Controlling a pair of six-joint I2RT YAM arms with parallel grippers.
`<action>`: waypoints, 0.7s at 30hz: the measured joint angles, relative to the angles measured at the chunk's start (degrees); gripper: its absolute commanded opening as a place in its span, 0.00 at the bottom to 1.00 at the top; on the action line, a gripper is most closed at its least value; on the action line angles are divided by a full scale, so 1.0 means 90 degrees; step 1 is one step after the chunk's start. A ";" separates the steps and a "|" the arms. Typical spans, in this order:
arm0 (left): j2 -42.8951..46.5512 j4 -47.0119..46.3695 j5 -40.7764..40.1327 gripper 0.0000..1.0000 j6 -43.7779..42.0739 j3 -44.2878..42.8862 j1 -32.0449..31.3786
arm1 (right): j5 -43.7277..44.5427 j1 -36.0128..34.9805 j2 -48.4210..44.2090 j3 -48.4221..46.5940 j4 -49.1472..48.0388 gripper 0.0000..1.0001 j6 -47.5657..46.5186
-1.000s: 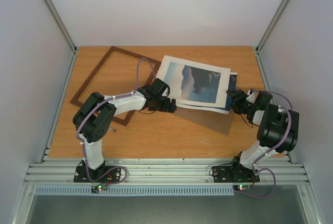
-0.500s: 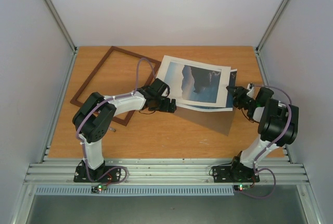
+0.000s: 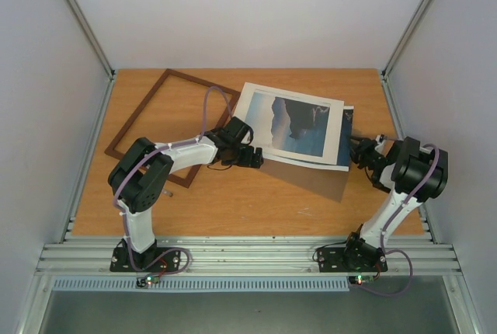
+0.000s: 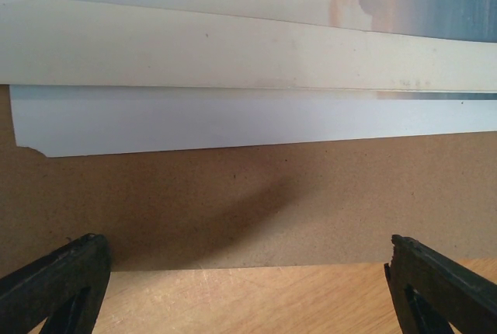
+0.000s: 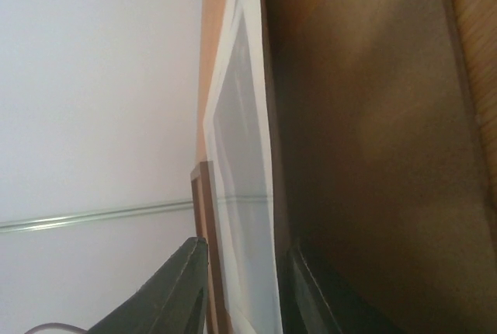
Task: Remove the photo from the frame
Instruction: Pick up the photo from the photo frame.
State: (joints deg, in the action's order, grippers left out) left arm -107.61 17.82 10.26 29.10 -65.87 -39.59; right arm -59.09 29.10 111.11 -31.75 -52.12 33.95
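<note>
Expect a light, limp, crease-prone photo (image 3: 295, 124); pinch its right border, off the mat board (image 3: 247, 113). Left claw (image 4: 245, 250) gaping; right claw (image 5: 242, 272) astride that edge, cannot tell whether clamped

Frame (image 3: 136, 110): thin dark red-brown wood rect., nothing inside it. It lies flat at the back-left of the table (image 3: 233, 206), turned at an angle. Photo (image 3: 293, 123): blue sea, dark cliffs, pale sky. It's out of the frame, lying close to its right, approx. mid-back, a bit skewed. It's partly covered, so I see only its middle & narrow strips along its right & near edges.
</note>
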 measured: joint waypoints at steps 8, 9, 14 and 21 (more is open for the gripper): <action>0.0000 0.0002 0.0000 0.97 0.0000 0.0000 0.0000 | -0.0090 -0.0027 0.0243 -0.0075 -0.0041 0.24 0.0107; 0.0000 0.0002 0.0000 0.97 0.0000 0.0000 0.0000 | -0.0090 -0.0039 0.0243 -0.0112 0.0034 0.21 0.0063; 0.0002 0.0002 0.0000 0.97 0.0000 0.0000 0.0000 | -0.0036 -0.0112 0.0182 -0.0223 0.0556 0.07 -0.0262; 0.0002 -0.0002 0.0000 0.97 0.0000 0.0007 0.0000 | 0.0119 -0.0104 -0.0355 -0.0255 0.1486 0.01 -0.0801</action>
State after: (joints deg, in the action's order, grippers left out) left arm -107.59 17.80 10.26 29.10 -65.80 -39.59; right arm -58.02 28.16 107.92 -34.04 -38.74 26.74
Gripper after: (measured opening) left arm 0.972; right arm 0.029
